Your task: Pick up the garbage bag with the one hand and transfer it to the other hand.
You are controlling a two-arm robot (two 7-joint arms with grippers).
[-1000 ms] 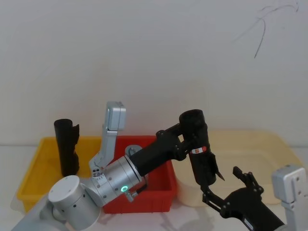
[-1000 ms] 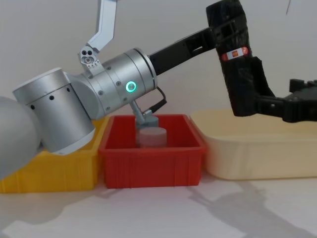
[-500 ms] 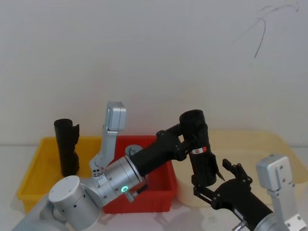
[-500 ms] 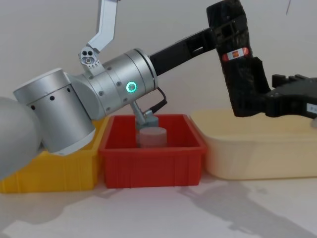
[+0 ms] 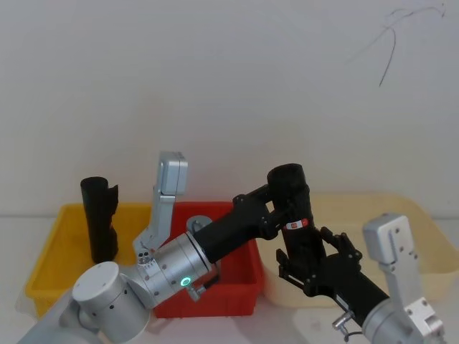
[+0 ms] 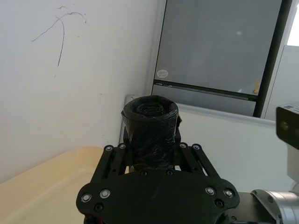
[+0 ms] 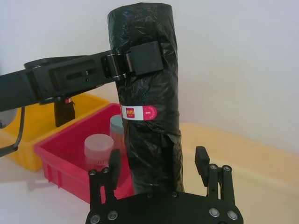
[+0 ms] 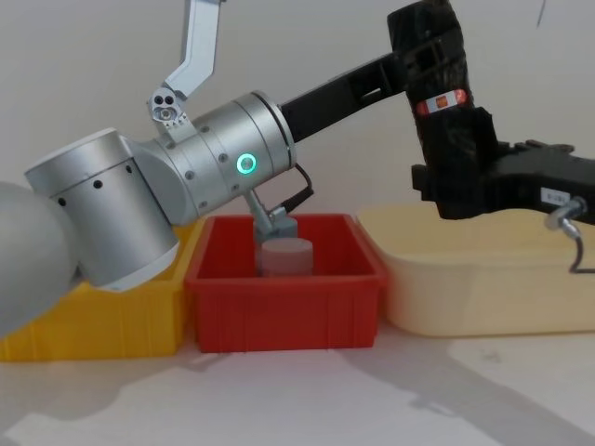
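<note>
Left gripper (image 5: 287, 206), crinkled black bag (image 5: 301, 245) (red label (image 5: 296, 224))

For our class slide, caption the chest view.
Left end effector grips the bag high; open right end effector straddles its lower half.

Head view looks down on the red bin (image 5: 229, 297); chest view looks across it. Wrist views sit close behind the left hand (image 6: 150, 148) and right hand (image 7: 158, 161), sharing the garbage bag (image 7: 147, 70).

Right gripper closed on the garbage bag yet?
Open: the right gripper straddles the lower end of the garbage bag, a gap showing beside one finger. The left gripper clamps it higher up.
</note>
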